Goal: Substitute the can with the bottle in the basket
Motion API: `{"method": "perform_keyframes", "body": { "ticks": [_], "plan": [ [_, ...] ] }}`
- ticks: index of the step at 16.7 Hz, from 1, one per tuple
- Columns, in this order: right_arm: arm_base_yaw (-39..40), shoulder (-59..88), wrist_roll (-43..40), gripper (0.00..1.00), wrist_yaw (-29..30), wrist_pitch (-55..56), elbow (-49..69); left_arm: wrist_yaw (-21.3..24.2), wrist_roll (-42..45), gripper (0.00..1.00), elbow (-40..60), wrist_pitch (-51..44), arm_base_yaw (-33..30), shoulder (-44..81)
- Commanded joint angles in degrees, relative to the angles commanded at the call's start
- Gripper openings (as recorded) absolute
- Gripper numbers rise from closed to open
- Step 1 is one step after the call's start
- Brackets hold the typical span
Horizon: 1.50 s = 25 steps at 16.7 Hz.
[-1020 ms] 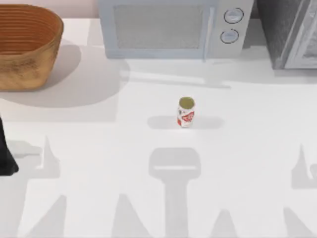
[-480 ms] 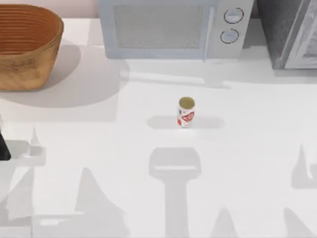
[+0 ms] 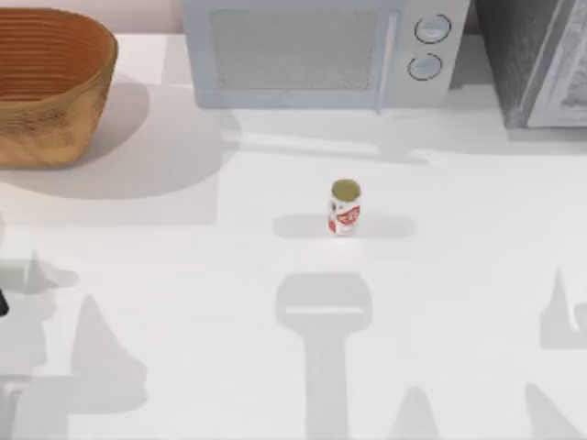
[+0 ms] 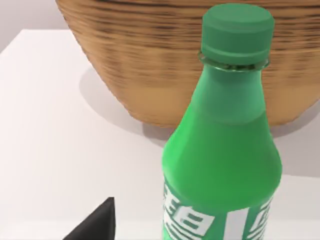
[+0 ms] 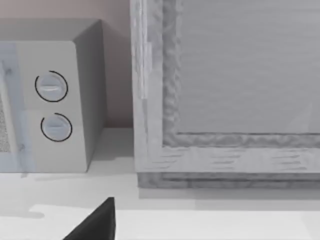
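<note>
At nine o'clock on the desk (image 3: pixel 183 275), left tool state cannot be told; facing bottle (image 4: pixel 222 150) before basket (image 4: pixel 150 65); can (image 3: pixel 344 207) already standing outside, centre.

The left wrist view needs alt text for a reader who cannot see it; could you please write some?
A green bottle with a green cap stands upright close to the camera, with the wicker basket on the white table behind it. A dark fingertip pokes into the frame beside the bottle.
</note>
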Motion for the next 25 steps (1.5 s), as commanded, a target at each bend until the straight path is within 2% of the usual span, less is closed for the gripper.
{"method": "perform_keyframes", "body": {
  "ticks": [5, 13, 21, 25],
  "plan": [
    [0.00, 0.00, 0.00, 1.00, 0.00, 0.00, 0.00, 2.90, 1.02, 1.00, 0.59, 9.63, 2.79, 11.03],
    [0.00, 0.00, 0.00, 1.00, 0.00, 0.00, 0.00, 3.09, 1.00, 1.00, 0.57, 10.61, 2.86, 12.53],
    [0.00, 0.00, 0.00, 1.00, 0.00, 0.00, 0.00, -3.12, -0.64, 1.00, 11.74, 6.46, -3.48, 18.62],
    [0.00, 0.00, 0.00, 1.00, 0.00, 0.00, 0.00, -3.80, -0.80, 1.00, 12.90, 5.98, -4.19, 19.23]
  ]
}}
